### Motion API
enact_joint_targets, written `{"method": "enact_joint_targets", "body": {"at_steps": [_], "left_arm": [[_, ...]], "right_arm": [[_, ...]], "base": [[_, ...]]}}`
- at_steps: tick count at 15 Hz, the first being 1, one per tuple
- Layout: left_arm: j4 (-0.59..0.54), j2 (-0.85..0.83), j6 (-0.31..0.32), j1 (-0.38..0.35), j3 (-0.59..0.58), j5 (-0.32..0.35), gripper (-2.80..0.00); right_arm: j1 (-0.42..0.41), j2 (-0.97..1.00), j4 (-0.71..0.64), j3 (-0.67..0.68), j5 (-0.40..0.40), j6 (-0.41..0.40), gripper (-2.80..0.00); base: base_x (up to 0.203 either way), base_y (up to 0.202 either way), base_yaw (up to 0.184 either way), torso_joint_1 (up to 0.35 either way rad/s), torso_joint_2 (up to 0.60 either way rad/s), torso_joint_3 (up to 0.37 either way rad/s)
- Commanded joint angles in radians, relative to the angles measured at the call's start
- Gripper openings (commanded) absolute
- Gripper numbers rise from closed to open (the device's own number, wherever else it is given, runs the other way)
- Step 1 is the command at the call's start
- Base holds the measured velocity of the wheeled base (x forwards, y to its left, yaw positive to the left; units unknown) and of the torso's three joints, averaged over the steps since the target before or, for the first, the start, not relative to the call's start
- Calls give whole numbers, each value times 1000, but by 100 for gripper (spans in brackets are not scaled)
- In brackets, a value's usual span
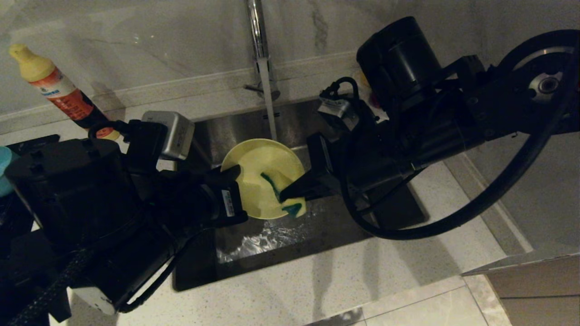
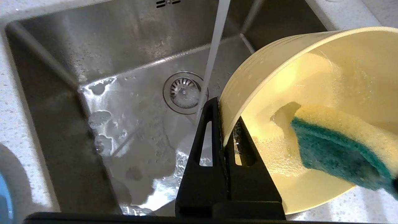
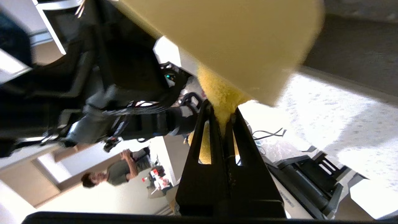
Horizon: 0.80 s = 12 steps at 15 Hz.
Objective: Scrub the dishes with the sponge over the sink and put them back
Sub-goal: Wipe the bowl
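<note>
A: What has the left gripper (image 2: 224,124) got?
B: Its fingers are pinched tight on the rim of the yellow bowl (image 2: 311,93), one finger outside the wall, one inside. The bowl is tilted, its open mouth turned up toward the head camera.

A: And the right gripper (image 1: 290,194)?
B: Clamped on the sponge (image 1: 283,194). In the right wrist view the yellow foam (image 3: 222,102) is squeezed between the fingertips and presses against the bowl.

A: Where is the sponge relative to the bowl?
B: Inside it, against the lower inner wall, green side (image 2: 332,152) showing. Suds cling to the bowl around it.

A: And below the hands?
B: The sink (image 2: 102,40). Both grippers hold their things above the basin, near its middle. Water runs from the tap (image 1: 259,40) in a thin stream just behind the bowl and lands by the drain (image 2: 184,92). The basin floor is wet.

A: Anything beside it?
B: A detergent bottle (image 1: 54,88) stands on the counter at the left, well apart from the bowl.
</note>
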<state>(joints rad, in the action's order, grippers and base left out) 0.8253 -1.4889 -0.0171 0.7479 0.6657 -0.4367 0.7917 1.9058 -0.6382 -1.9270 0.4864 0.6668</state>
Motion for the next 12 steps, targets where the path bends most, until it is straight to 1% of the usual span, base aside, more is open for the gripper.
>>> {"method": "enact_joint_targets", "body": {"at_steps": [1,3,8,12], "left_arm": [[5,4,19,-1,-11,-4,-280],[5,7,25,-1,-22,-4,-280],[10,-4,39,1,-33,-30,-280],[87,-26,75,1,-75,-30,-280]], "right_arm": [[-6,15,-3,0,-24,4,-280],[-11,12,-2,-1,-42,5,-280],[-12,-24,9,0,-41,4,-280],[1,-25,44,-3,-42,2,-280]], "base": [[0,0,0,0,0,0],[0,0,0,0,0,0],[0,0,0,0,0,0],[0,0,0,0,0,0]]}}
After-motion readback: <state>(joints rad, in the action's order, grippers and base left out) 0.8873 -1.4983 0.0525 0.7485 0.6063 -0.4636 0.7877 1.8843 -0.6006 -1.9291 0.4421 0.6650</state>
